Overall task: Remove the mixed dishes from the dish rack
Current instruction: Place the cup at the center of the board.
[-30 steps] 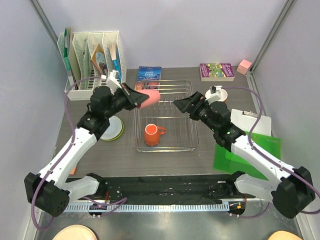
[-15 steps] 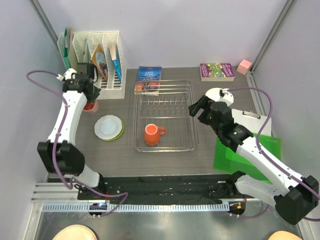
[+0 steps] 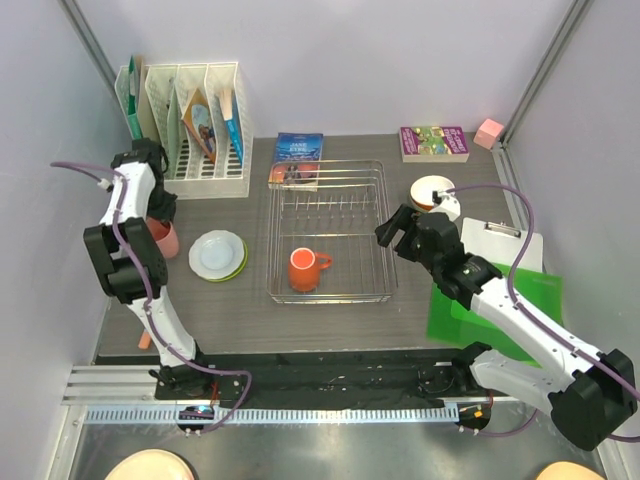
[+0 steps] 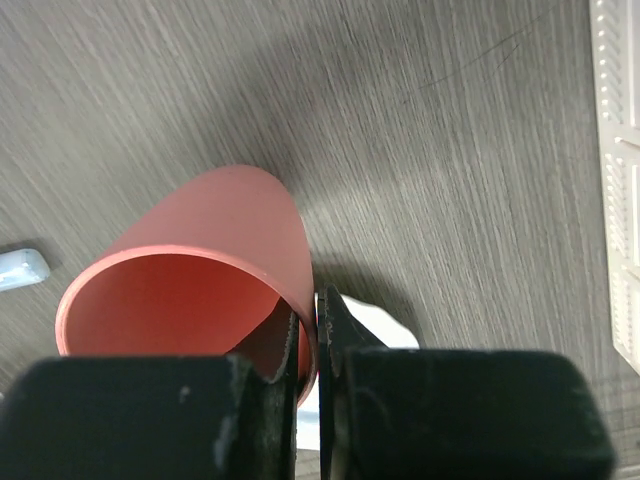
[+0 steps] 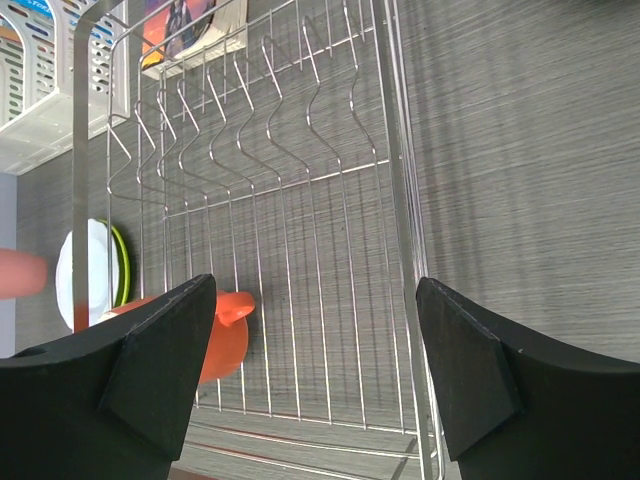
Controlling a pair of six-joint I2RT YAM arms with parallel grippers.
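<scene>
The silver wire dish rack stands mid-table and holds only the orange handled mug. My left gripper is at the far left, shut on the rim of the pink cup, one finger inside and one outside. The cup is low over the table or on it. A pale bowl on the lime-green plate lies left of the rack. A cream-white bowl stands right of it. My right gripper is open and empty over the rack's right rim, with the mug beyond its left finger.
A white slotted file organizer stands at the back left. Two books and a pink block lie along the back. A clipboard and a green sheet lie at the right.
My left arm swung from above the rack to the far left with the pink cup and brought it down beside the plate. My right gripper drew back a little toward the rack's right rim.
</scene>
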